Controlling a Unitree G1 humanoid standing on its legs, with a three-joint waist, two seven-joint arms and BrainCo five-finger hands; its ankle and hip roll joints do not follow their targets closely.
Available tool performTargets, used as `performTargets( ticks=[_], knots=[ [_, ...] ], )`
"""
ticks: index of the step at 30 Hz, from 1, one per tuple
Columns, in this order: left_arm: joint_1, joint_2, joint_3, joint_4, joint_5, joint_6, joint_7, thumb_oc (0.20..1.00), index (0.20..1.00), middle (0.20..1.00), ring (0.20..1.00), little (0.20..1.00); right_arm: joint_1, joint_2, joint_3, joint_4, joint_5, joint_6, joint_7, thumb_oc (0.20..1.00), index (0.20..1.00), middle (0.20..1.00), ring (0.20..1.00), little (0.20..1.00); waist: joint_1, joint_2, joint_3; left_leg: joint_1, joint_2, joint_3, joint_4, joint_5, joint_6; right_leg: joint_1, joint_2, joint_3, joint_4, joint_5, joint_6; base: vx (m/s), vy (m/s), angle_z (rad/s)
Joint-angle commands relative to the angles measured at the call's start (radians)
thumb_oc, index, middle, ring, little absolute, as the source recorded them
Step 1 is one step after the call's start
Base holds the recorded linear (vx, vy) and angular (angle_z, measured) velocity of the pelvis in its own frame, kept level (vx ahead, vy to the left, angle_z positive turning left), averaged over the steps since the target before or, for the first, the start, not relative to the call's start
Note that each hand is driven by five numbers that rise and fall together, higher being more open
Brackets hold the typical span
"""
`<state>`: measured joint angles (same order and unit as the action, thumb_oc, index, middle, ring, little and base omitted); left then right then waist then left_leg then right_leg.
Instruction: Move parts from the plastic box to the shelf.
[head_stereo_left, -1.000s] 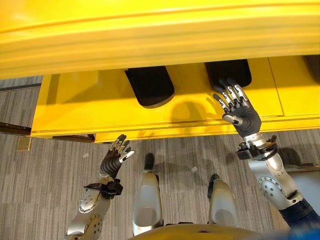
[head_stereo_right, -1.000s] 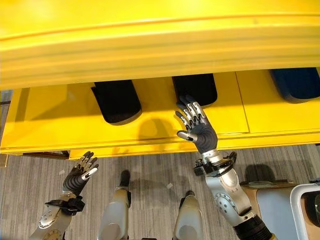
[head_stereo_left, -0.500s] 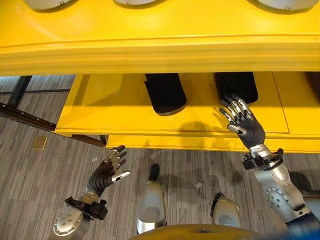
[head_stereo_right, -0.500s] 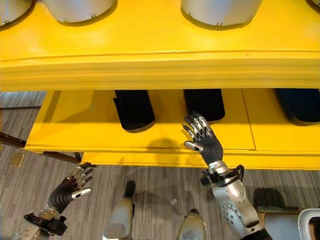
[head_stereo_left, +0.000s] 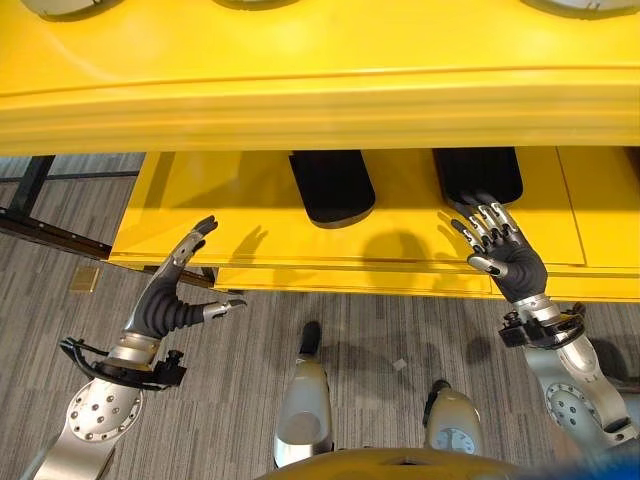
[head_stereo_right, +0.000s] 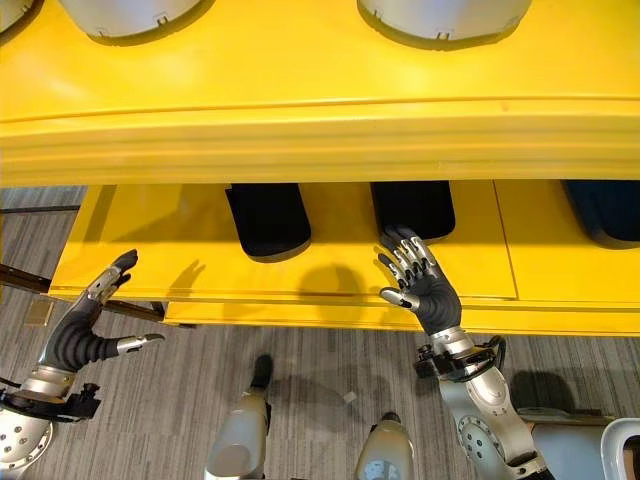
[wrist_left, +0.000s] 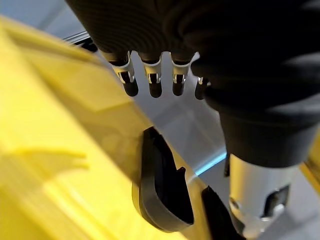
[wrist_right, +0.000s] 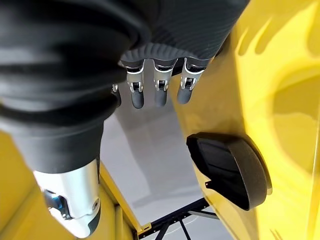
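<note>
A yellow shelf (head_stereo_left: 250, 215) has two tiers. On its lower tier lie two black parts, one in the middle (head_stereo_left: 332, 187) and one to the right (head_stereo_left: 478, 175). My right hand (head_stereo_left: 515, 268) is open and holds nothing. It hovers over the lower tier's front edge, its fingertips over the near end of the right black part (wrist_right: 230, 170). Also open and holding nothing, my left hand (head_stereo_left: 160, 305) is raised at the lower tier's left front corner with fingers straight. Past the left hand's fingers (wrist_left: 150, 80) the middle black part (wrist_left: 162, 185) lies on the yellow surface.
Silver-grey parts (head_stereo_right: 440, 15) sit on the upper tier. A dark blue part (head_stereo_right: 605, 205) lies at the lower tier's far right. A white-rimmed container corner (head_stereo_right: 622, 450) shows at the lower right. A dark frame rail (head_stereo_left: 50, 235) runs along the floor at left.
My left hand has risen to the shelf's left front corner. My right hand has drawn back slightly from the right black part. The camera has shifted.
</note>
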<state>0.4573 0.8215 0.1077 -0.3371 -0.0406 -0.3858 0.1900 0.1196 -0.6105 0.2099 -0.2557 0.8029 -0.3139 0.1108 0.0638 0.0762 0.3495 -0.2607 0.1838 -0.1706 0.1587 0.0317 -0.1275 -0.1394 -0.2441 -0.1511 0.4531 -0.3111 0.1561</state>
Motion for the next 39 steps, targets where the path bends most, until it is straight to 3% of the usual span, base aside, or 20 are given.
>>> performTargets(
  ticks=[1, 8, 23, 30, 39],
  knots=[
    [-0.037, 0.037, -0.004, -0.048, 0.187, -0.064, 0.111, 1.000, 1.000, 1.000, 1.000, 1.000, -0.047, -0.021, 0.010, -0.029, 0.029, -0.078, -0.002, 1.000, 1.000, 1.000, 1.000, 1.000, -0.014, -0.021, -0.055, 0.013, 0.081, 0.028, 0.014, 0.079, -0.044, -0.072, -0.005, 0.031, 0.049, 0.124, -0.001, 0.00, 0.026, -0.05],
    [-0.213, 0.005, -0.111, -0.040, 0.334, -0.053, 0.128, 1.000, 1.000, 1.000, 1.000, 1.000, -0.016, -0.004, -0.032, -0.038, -0.017, -0.081, -0.018, 1.000, 1.000, 1.000, 1.000, 1.000, -0.050, -0.032, -0.071, 0.011, 0.089, 0.055, 0.015, 0.072, -0.049, -0.101, 0.002, 0.064, 0.052, 0.131, -0.004, 0.00, 0.031, -0.12],
    [-0.519, -0.098, -0.223, 0.104, 0.456, 0.000, 0.163, 1.000, 1.000, 1.000, 1.000, 1.000, -0.032, 0.057, -0.060, -0.046, 0.006, -0.054, -0.021, 1.000, 1.000, 1.000, 1.000, 1.000, -0.103, -0.055, -0.084, -0.012, 0.096, 0.097, 0.049, 0.052, -0.063, -0.158, 0.015, 0.126, 0.059, 0.149, -0.005, 0.00, 0.024, -0.14],
    [-0.589, -0.144, -0.247, 0.160, 0.454, 0.025, 0.178, 1.000, 1.000, 1.000, 1.000, 1.000, -0.035, 0.074, -0.073, -0.049, -0.001, -0.048, -0.033, 1.000, 1.000, 1.000, 1.000, 1.000, -0.115, -0.063, -0.072, -0.020, 0.097, 0.110, 0.072, 0.043, -0.064, -0.178, 0.019, 0.149, 0.064, 0.154, -0.005, 0.00, 0.026, -0.11],
    [-0.684, -0.265, -0.246, 0.237, 0.288, 0.060, 0.220, 1.000, 1.000, 1.000, 1.000, 1.000, -0.044, 0.093, -0.075, -0.047, -0.022, -0.041, -0.064, 1.000, 1.000, 1.000, 1.000, 1.000, -0.133, -0.074, -0.074, -0.032, 0.105, 0.123, 0.092, 0.037, -0.066, -0.201, 0.025, 0.173, 0.067, 0.166, -0.009, 0.00, 0.009, -0.05]
  ],
)
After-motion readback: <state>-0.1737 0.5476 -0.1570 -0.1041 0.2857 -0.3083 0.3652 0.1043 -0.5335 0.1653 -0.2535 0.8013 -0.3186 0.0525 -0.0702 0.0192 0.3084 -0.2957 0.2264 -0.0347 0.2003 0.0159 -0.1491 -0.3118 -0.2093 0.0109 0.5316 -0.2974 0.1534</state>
